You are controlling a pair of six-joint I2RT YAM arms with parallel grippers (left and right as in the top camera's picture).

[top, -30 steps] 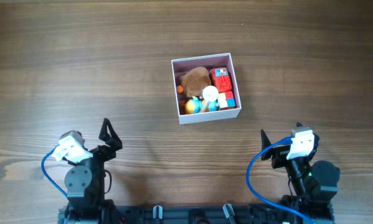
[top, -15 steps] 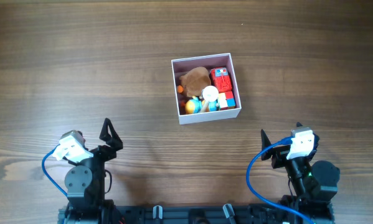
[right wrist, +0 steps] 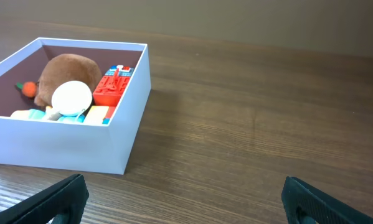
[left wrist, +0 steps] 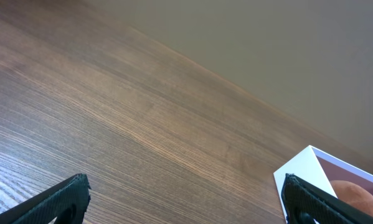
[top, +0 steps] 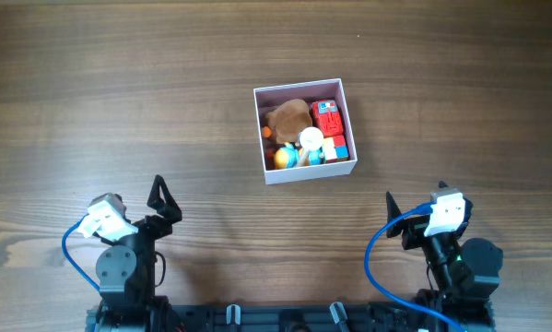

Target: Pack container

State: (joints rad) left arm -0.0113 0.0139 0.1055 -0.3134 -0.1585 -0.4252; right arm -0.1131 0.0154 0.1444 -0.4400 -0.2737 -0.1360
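Note:
The container (top: 305, 172), a square white box with a dusty pink inside, sits at the table's middle. It holds a brown plush toy (top: 287, 117), a red toy (top: 328, 118), a white round piece (top: 311, 139) and several small coloured pieces. It also shows in the right wrist view (right wrist: 68, 149) and its corner in the left wrist view (left wrist: 301, 174). My left gripper (top: 161, 201) is open and empty at the near left. My right gripper (top: 414, 219) is open and empty at the near right. Both are well apart from the container.
Bare wooden table (top: 119, 92) lies all around the container. The arm bases and blue cables (top: 377, 254) sit at the near edge.

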